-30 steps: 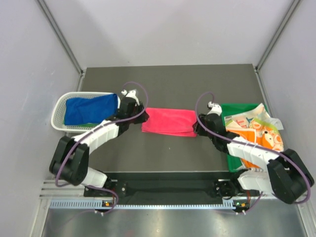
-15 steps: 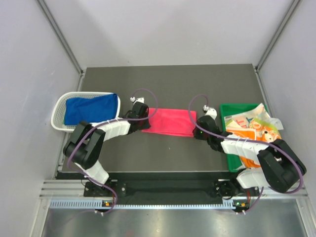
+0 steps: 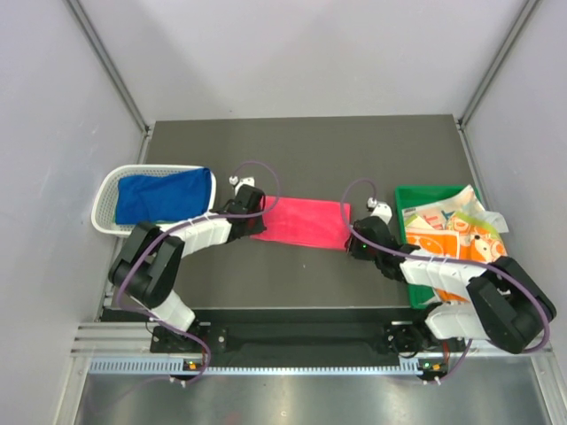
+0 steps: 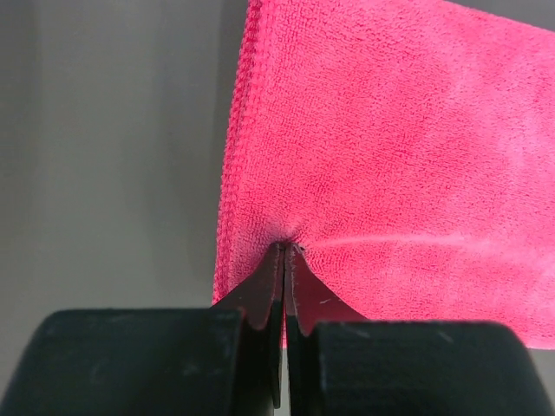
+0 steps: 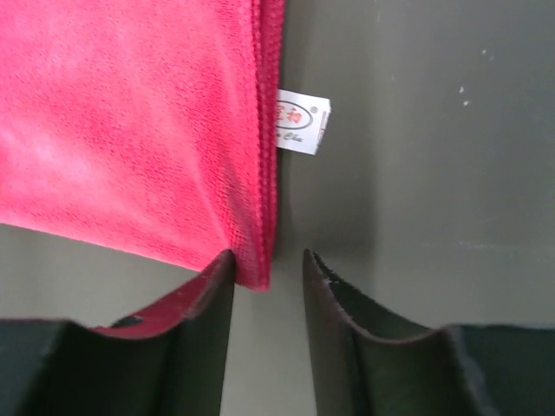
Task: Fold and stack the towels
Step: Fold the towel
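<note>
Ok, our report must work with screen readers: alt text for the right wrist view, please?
The right gripper, jaws open, frames a corner of a pink towel lying on a dark table. A white label sticks out from the towel's edge.

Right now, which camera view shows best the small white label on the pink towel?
The right wrist view: the white label sticks out from the hem of the pink towel, its print showing. The left wrist view shows only the towel's other end; in the top view the label is too small to see.
</note>
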Robot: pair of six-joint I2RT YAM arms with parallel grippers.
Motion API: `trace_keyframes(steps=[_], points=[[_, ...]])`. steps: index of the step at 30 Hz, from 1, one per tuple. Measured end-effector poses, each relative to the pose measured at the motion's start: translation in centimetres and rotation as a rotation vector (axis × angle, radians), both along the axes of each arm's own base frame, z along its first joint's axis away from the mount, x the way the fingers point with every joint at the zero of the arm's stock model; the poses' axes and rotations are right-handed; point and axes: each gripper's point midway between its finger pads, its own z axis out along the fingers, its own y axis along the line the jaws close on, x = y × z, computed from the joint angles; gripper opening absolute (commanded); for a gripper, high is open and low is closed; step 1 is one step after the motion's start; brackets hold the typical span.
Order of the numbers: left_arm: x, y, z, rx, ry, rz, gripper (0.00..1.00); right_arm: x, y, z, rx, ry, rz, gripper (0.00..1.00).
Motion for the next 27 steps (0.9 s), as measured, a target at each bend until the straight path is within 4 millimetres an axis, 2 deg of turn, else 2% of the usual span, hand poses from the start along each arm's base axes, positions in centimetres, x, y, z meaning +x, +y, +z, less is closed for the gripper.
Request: trace_keyframes(steps=[1,5,7,11,14,17,20,22,24,25,26,27], points=[[-0.1,0.1,0.0,0.006,0.003,0.002,0.0,-0.1,-0.1,0.0,-0.003,0.002,0.001,0.45],[-0.7,0.8,0.0,0.036,0.02,0.0,0.0,-0.3,-0.6,0.7,-0.014,-0.008,0.004,0.55],[-1.1,1.2,0.1,0.051,0.035,-0.006,0.07,0.1,-0.8,1.3,-0.022,-0.015,0.003,0.56],[-1.5,1.3,0.8,0.067,0.056,-0.028,0.11,2.4,-1.0,3.1,-0.028,-0.037,-0.01,0.56],[-1.0,0.7,1.9,0.053,0.053,-0.05,0.14,4.6,0.1,4.0,-0.02,-0.047,0.005,0.56],[0.0,-0.5,3.6,0.017,0.024,-0.072,0.19,5.8,1.4,3.4,-0.023,-0.025,0.036,0.56],[0.9,-1.2,4.7,-0.006,0.001,-0.084,0.23,6.4,2.2,1.9,-0.038,0.02,0.059,0.55],[1.1,-1.3,4.7,-0.001,0.001,-0.084,0.32,6.4,2.2,0.8,-0.053,0.048,0.059,0.55],[1.0,-0.6,4.0,0.033,0.015,-0.069,0.43,6.3,2.0,0.1,-0.067,0.064,0.053,0.53],[0.9,-0.1,3.7,0.061,0.021,-0.054,0.52,6.5,2.1,0.2,-0.066,0.061,0.054,0.48],[0.9,0.4,3.5,0.083,0.022,-0.042,0.56,6.6,2.1,0.1,-0.069,0.061,0.054,0.42],[0.9,0.9,3.4,0.103,0.023,-0.028,0.58,6.7,2.1,-0.1,-0.073,0.061,0.054,0.31]])
